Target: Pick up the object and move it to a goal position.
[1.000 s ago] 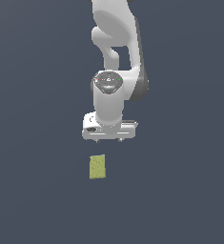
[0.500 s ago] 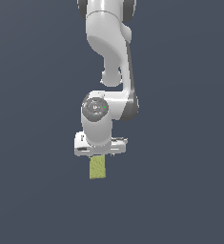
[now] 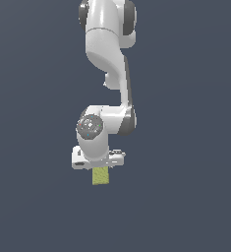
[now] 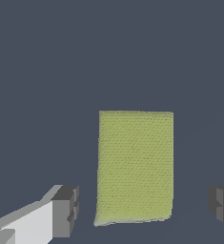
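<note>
Flat, even simulator light, moderately dim slate backdrop. No cast shadows on ground. Soft shading on white arm [image 3: 104, 44], brighter toward 12 o'clock. No glare, blur or edge distortion. Block [image 4: 135, 167] texture sharp in wrist view.

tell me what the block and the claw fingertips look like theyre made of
Block: yellow-green, matte, with a fine woven or mottled grain, so it could be foam or cloth-covered; the render leaves it open. Fingertips: flat grey, dull and blocky, like rubber or plastic pads, on a smooth white body.
</note>
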Tool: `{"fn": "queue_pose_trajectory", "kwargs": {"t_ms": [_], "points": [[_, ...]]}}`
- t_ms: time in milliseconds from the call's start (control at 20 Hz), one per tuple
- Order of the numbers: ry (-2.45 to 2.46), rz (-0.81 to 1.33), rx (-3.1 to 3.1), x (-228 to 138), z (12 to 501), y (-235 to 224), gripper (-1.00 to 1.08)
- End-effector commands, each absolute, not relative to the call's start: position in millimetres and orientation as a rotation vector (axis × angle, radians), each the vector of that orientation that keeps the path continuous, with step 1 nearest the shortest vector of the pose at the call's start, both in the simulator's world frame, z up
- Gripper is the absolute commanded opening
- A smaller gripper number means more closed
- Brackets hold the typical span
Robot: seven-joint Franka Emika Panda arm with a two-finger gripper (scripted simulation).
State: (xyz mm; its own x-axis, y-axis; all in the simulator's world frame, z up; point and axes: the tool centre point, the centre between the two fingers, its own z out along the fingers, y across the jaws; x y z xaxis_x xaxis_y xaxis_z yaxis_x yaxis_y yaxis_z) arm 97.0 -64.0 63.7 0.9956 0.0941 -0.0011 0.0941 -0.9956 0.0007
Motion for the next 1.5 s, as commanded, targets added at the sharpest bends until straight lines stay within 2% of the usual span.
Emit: {"fn": "queue_pose_trajectory", "kwargs": {"t_ms": [0,300,750,1050,1100,1450], "points": [[0.152,0.0,3.138,99.2,60.7,-65.7,1.0],[0.151,-0.002,3.138,98.6,56.8,-66.1,1.0],[0.152,-0.001,3.138,98.0,15.2,-66.4,1.0],[0.153,0.0,3.138,99.5,9.9,-66.2,1.0],[0.153,0.0,3.138,99.5,9.9,-66.2,-1.0],[0.153,0.0,3.138,99.5,9.9,-66.2,-1.0]]}}
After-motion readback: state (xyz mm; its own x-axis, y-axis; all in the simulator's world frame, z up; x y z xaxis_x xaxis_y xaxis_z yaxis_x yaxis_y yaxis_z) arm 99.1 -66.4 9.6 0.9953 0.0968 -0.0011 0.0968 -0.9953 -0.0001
